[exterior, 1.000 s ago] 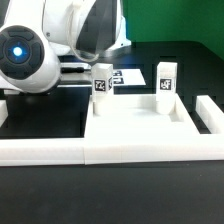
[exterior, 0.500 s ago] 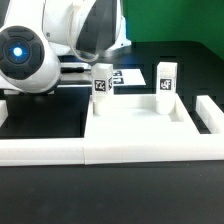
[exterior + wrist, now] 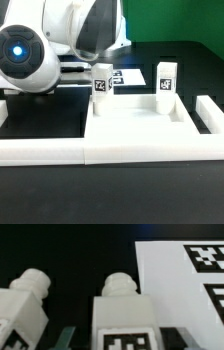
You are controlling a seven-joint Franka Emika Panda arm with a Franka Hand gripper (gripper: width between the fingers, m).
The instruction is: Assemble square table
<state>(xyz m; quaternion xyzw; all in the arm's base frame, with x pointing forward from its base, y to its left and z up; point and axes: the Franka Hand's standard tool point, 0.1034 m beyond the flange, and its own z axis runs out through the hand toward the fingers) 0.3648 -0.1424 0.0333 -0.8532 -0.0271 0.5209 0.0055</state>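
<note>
You're watching a quiet beat. Against half a second ago, the arm (image 3: 70, 30) and the tabletop (image 3: 135, 125) are sitting exactly where they were, with nothing shifting. On the wrist view your claw (image 3: 122, 341) is straddling one leg (image 3: 122, 308), fingers (image 3: 68, 336) flanking it. I can't tell whether they're actually pinching. That leg is lying on the black table to the left of the tabletop, the second leg (image 3: 25, 303) nearby. You're probably setting up the lift.
</note>
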